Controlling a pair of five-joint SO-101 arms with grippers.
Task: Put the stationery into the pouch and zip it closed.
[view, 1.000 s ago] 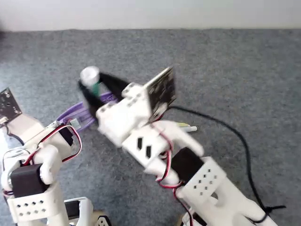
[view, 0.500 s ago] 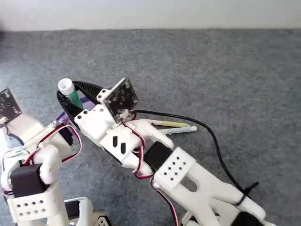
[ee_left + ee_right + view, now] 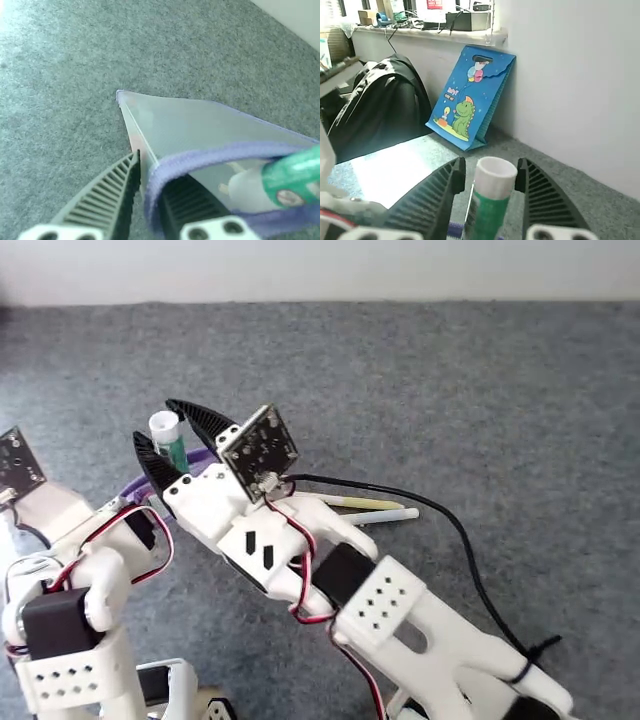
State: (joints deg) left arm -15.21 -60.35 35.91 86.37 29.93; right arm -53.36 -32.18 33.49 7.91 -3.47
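A glue stick point(image 3: 175, 452) with a white cap and green body stands upright, its lower end inside the translucent, purple-edged pouch point(image 3: 150, 480). My right gripper point(image 3: 155, 421) is open, one black finger on each side of the stick's cap point(image 3: 494, 172). My left gripper point(image 3: 147, 172) is shut on the pouch's purple rim point(image 3: 200, 155) and holds the mouth open. Through the open mouth the glue stick point(image 3: 290, 175) shows inside. A yellow pen point(image 3: 355, 503) and a white pen point(image 3: 388, 515) lie on the carpet beside the right arm.
Grey carpet point(image 3: 480, 390) covers the table, with a white wall along the far edge. The right arm's black cable point(image 3: 470, 560) loops over the carpet near the pens. The left arm's body point(image 3: 60, 580) fills the near left corner.
The right arm swung left with the glue stick and lowered it into the pouch. Its fingers, shut on the stick half a second ago, have now spread apart. The left arm has stayed put.
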